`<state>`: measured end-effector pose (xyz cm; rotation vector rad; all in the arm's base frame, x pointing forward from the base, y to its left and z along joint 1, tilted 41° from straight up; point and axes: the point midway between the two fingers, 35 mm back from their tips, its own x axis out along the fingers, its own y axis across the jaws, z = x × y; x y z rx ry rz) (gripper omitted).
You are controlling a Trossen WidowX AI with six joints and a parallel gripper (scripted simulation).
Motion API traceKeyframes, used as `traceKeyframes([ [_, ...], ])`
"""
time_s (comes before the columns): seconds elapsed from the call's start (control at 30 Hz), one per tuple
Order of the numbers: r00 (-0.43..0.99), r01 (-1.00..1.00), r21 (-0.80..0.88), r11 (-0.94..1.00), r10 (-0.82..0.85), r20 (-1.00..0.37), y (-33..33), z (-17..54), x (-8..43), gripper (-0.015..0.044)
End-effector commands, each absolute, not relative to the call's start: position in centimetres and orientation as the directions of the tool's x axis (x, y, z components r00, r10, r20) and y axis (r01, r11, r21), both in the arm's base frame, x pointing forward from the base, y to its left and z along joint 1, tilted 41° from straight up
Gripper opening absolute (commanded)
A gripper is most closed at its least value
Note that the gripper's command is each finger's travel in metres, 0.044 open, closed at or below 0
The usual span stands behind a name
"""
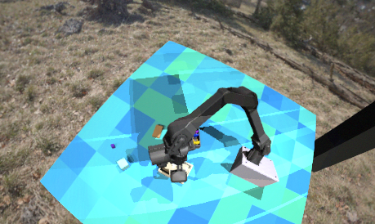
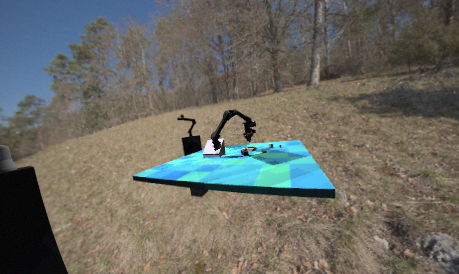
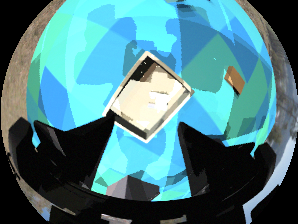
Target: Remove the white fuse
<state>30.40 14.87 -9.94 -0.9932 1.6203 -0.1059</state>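
The cream tray [image 1: 187,168] [image 3: 181,103] lies under my gripper [image 2: 249,139] [image 3: 146,122]. My gripper is open, its two black fingers wide apart above the tray's near edge, with nothing between them. A bright white shape, apparently the white fuse [image 3: 159,100], lies on the tray floor in the wrist view; its outline is hard to tell from the pale floor. The fuse block's yellow fuse [image 1: 196,141] and blue and purple parts show in the top view, beside the arm; the arm hides the rest. The block is not visible in the wrist view.
An orange-brown block [image 1: 158,131] [image 3: 234,80] lies beyond the tray, on the fuse block's side. A pale cyan cube [image 1: 122,164] and a small purple cube [image 1: 113,145] lie farther out. The arm's pale base [image 1: 256,172] stands on the other side.
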Motion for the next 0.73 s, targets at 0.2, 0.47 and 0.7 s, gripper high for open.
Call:
traceKeyframes([
  [0.2, 0.028, -0.537, -0.556, 0.634, -0.645, -0.764, 14.76, -9.92, 30.31, 0.0330],
  [0.47, 0.028, -0.537, -0.556, 0.634, -0.645, -0.764, 14.76, -9.92, 30.31, 0.0330],
  [0.7, 0.028, -0.537, -0.556, 0.634, -0.645, -0.764, 14.76, -9.92, 30.31, 0.0330],
])
